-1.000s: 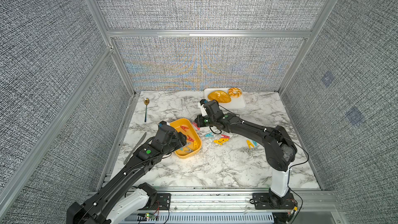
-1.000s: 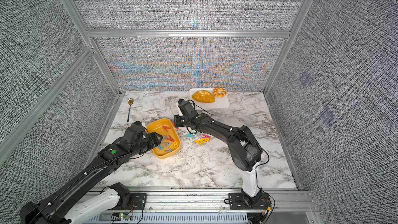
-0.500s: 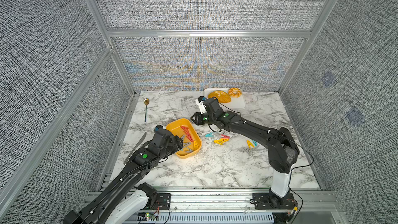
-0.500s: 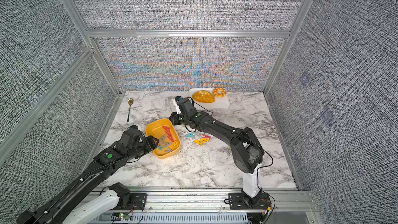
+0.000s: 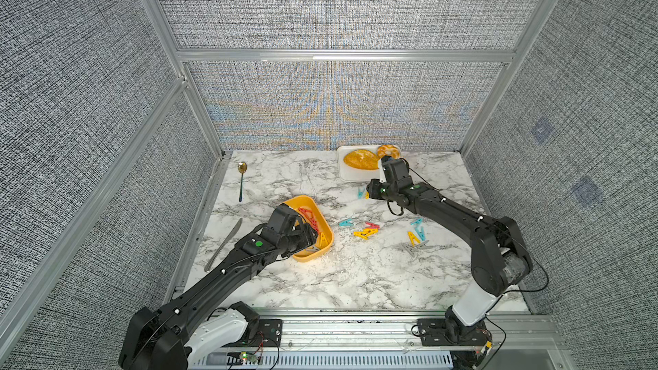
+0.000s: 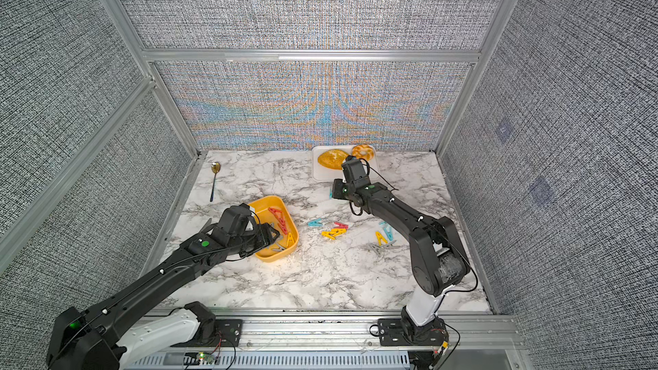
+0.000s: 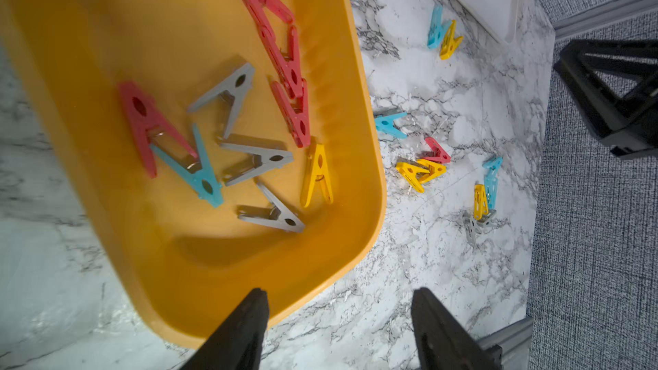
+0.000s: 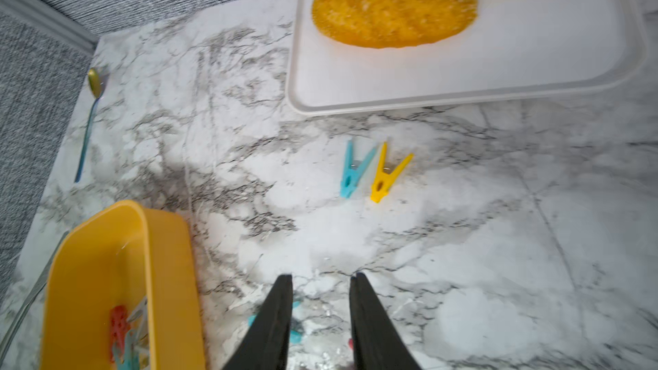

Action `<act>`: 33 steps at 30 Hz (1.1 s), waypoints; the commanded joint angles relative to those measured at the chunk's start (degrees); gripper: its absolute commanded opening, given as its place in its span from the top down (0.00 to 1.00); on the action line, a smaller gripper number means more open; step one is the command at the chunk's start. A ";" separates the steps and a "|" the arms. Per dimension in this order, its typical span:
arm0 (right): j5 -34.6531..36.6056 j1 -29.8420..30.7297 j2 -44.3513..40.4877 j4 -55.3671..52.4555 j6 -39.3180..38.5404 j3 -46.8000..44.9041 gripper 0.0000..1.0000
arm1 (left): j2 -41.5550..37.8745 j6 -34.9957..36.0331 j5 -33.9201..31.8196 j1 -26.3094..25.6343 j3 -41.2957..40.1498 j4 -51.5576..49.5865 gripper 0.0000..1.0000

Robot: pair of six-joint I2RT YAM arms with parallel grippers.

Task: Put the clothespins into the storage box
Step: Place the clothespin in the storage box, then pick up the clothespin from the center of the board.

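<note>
The yellow storage box [image 5: 302, 198] [image 7: 106, 30] lies left of centre and holds several red, grey, teal and yellow clothespins [image 7: 245, 151]. My left gripper [image 7: 340, 293] [image 5: 313, 238] hangs open over the box's near corner, empty, with one finger above the rim. Loose clothespins lie on the marble: a teal and yellow pair [image 8: 366, 174] near the tray, a middle cluster [image 5: 363, 231], and a right cluster [image 5: 416, 236]. My right gripper [image 8: 321, 276] [image 5: 371, 192] hovers by the teal and yellow pair. It stands slightly open with nothing between its fingers.
A white tray [image 5: 350, 176] with two pieces of bread sits at the back, just behind the right wrist. A spoon [image 5: 242, 179] and a knife [image 5: 224, 243] lie along the left edge. Walls enclose the table on three sides.
The right arm has swung from the box's far edge to the right, toward the tray, and its jaws have parted a little. The left gripper stays over the box, jaws slightly narrower.
</note>
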 commanded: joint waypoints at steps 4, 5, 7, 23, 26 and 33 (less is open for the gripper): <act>1.33 -3.00 5.80 -1.85 0.20 4.33 0.63 | 3.46 -3.27 -0.51 -5.08 -1.10 7.61 0.31; 1.45 -3.10 7.24 -2.33 0.09 5.68 0.63 | 3.89 -3.54 -0.65 -5.65 -1.16 8.13 0.32; 2.06 -3.39 10.56 -3.09 0.07 8.65 0.63 | 4.94 -3.90 -0.90 -6.72 -1.14 8.93 0.32; 6.24 -3.81 26.52 -8.95 -0.63 22.75 0.64 | 2.07 -3.88 -3.27 -7.50 -3.68 7.90 0.32; 6.60 -3.79 27.75 -8.93 -0.81 23.28 0.65 | 1.51 -4.13 -3.73 -7.56 -4.27 7.95 0.31; 6.78 -3.81 30.67 -9.47 -0.68 25.47 0.66 | 0.24 -4.69 -3.36 -7.50 -5.81 7.99 0.31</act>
